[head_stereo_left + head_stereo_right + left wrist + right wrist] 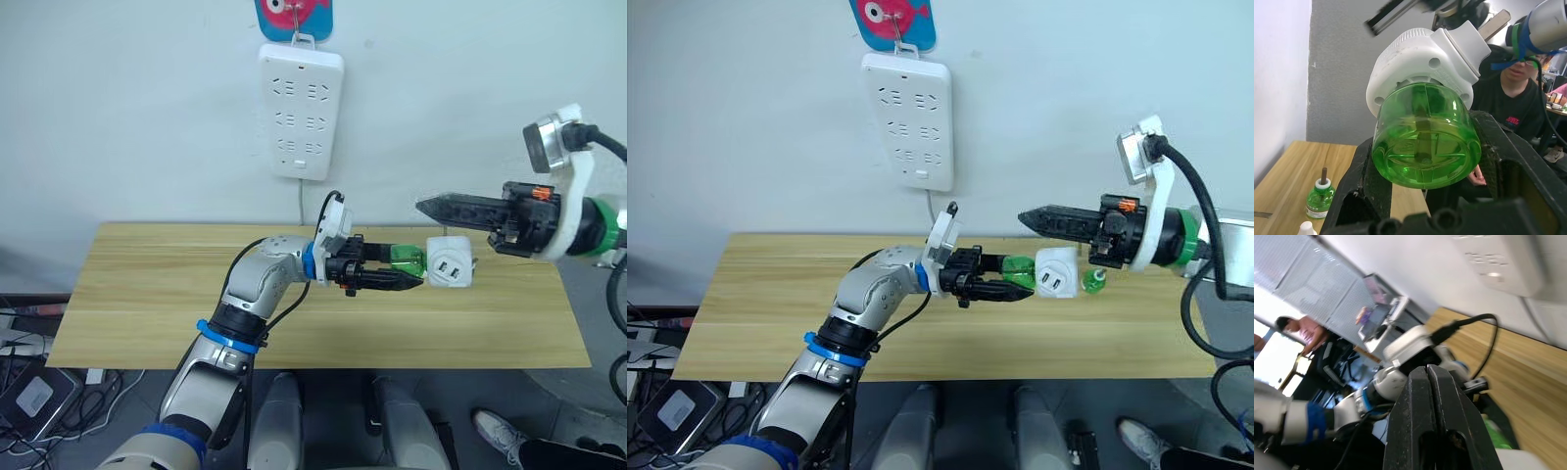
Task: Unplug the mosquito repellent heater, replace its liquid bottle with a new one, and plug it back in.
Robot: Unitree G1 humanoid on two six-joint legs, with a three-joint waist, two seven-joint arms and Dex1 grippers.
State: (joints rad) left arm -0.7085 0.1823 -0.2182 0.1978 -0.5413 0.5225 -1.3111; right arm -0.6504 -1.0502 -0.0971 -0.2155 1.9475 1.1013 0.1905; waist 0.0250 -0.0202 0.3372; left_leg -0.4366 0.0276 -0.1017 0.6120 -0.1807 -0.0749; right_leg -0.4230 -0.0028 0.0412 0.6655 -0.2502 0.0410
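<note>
Now the wooden table (pixel 147 294) is carrying another green bottle under the heater: the mosquito repellent heater (pixel 452 262) is hanging in the air above its right back part. The left gripper (pixel 409 268) is pinching the green bottle (pixel 404 258) screwed in it. The right gripper (pixel 423 207) (fingers pressed together, empty) is hovering just above. The heater is probably light, stiff and smooth; gripping its white body seems safest.

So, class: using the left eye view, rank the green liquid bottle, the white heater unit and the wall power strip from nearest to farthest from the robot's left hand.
1. Green translucent liquid bottle: clamped in the left hand.
2. Small white rounded plastic heater unit: fixed on the bottle's far end, towards the robot's right.
3. Long white multi-socket power strip: hanging on the wall, well above the table.
</note>
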